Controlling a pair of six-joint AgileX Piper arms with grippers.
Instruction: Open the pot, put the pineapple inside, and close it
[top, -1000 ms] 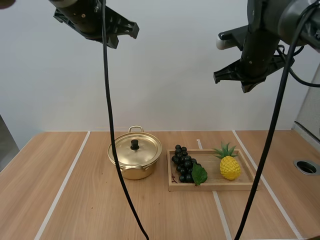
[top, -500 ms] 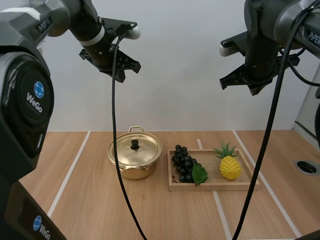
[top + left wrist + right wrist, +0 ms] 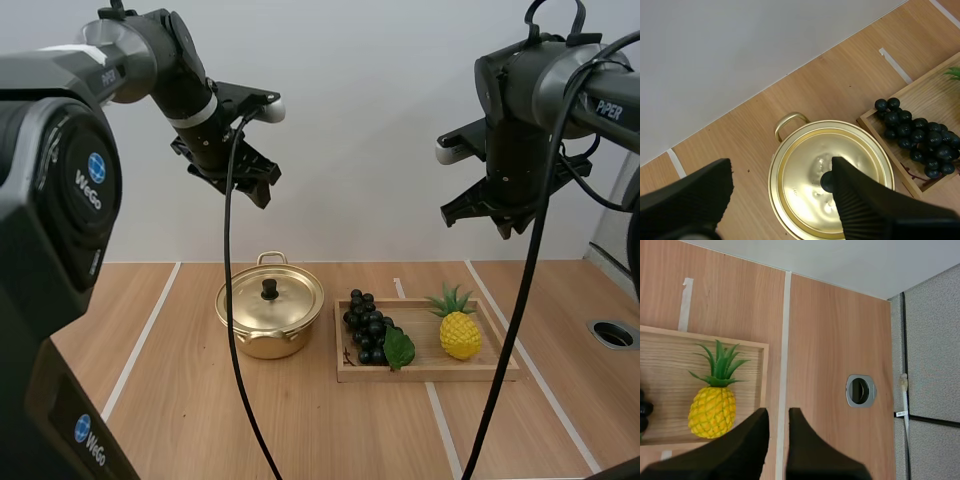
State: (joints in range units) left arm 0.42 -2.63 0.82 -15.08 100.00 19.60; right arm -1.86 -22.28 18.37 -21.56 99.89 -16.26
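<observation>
A gold pot [image 3: 270,312] with its lid on and a black knob [image 3: 269,290] stands mid-table. To its right a wooden tray [image 3: 430,372] holds dark grapes [image 3: 368,328] and a yellow pineapple [image 3: 459,330]. My left gripper [image 3: 255,180] hangs high above the pot. In the left wrist view the left gripper [image 3: 785,200] is open wide over the pot lid [image 3: 810,170], holding nothing. My right gripper [image 3: 490,218] hangs high above the tray's right end. Its fingers [image 3: 740,450] stand a little apart, open, near the pineapple [image 3: 713,407].
White tape lines run across the wooden table [image 3: 150,420]. A round metal hole [image 3: 612,334] sits in the table at the far right, also seen as a grommet [image 3: 860,390] beside a grey partition. The tray [image 3: 880,131] lies close to the pot's right side.
Both arms have come lower, the left one also nearer the table's middle. The left fingers have spread wide and the right fingers have parted slightly. Pot, tray, grapes and pineapple have not moved.
</observation>
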